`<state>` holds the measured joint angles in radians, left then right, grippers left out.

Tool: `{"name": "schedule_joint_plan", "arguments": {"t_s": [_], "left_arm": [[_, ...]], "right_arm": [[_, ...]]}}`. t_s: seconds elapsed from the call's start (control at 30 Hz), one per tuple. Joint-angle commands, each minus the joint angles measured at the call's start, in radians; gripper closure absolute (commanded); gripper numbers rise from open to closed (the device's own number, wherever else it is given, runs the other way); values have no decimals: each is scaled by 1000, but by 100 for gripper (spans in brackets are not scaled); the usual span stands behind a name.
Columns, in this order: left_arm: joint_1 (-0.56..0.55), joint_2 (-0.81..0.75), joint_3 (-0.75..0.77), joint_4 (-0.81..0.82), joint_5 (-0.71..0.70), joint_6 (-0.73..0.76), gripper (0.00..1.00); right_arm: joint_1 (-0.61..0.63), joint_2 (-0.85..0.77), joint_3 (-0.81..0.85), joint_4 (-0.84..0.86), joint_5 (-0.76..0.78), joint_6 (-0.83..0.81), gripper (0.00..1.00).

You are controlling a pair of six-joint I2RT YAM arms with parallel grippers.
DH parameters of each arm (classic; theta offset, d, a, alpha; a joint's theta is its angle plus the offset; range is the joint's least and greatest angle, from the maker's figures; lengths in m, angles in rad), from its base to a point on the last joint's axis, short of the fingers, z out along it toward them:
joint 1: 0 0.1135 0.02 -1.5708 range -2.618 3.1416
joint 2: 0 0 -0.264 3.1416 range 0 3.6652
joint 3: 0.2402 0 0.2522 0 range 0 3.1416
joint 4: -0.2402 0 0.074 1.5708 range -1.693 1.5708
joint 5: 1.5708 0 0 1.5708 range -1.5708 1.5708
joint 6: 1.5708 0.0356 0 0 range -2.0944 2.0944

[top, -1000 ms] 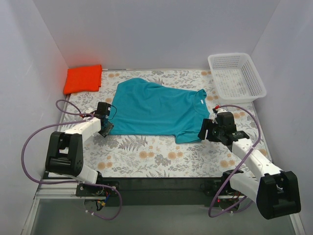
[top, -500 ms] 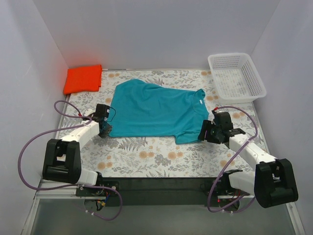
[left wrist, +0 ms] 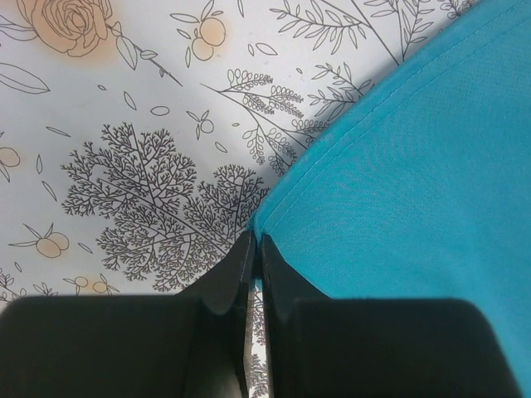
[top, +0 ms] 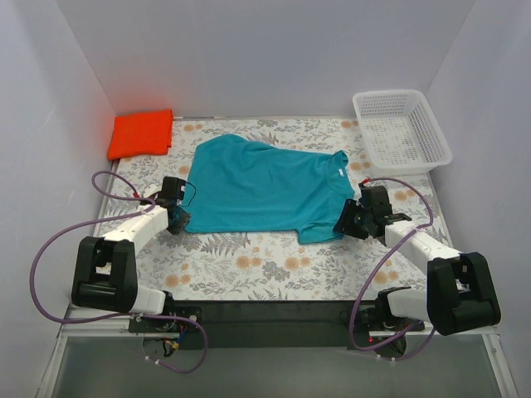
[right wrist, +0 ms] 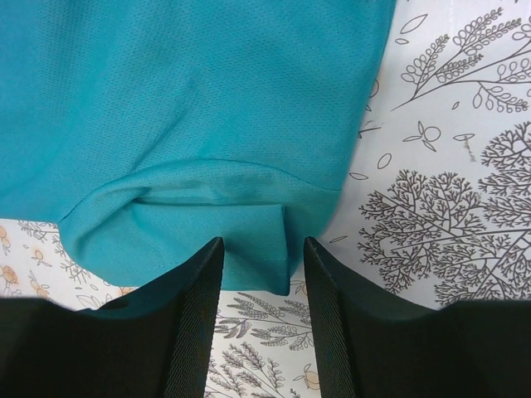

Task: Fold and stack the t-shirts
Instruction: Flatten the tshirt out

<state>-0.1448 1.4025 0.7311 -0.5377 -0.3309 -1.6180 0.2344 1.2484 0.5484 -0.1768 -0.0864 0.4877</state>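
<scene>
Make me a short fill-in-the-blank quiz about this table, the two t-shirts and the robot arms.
The orange t-shirt lies ____ on the table, far left.
The left gripper has its fingers ____ on a corner of the teal t-shirt.
The right gripper has its fingers ____, either side of a sleeve's edge.
The white basket stands at the far ____ corner.
Missing words: folded; shut; open; right.

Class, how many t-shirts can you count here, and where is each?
2. The teal shirt lies spread mid-table; the orange shirt sits folded at the far left corner. None appears hidden.
</scene>
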Motion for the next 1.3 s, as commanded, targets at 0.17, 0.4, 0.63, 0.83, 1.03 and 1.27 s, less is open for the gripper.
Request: {"name": "schedule_joint_plan", "arguments": {"t_s": [0.17,0.4,0.63,0.83,1.03,1.27], "left_arm": [[5,-42,-9,10,-8,7,100],[5,-40,-6,10,-5,7,100],[5,-71,45,-22,-26,12,100],[7,-126,337,-139,-53,47,100],[7,-164,689,-200,-42,145,100],[7,-385,864,-87,-14,299,100]], "right_arm": [[-17,-4,16,46,-27,22,63],[-20,-20,18,45,-45,23,88],[-23,-63,47,27,-44,11,99],[-29,-147,304,-61,3,-43,99],[-37,-224,647,-156,82,-125,99],[-37,-395,841,-171,157,-257,99]]}}
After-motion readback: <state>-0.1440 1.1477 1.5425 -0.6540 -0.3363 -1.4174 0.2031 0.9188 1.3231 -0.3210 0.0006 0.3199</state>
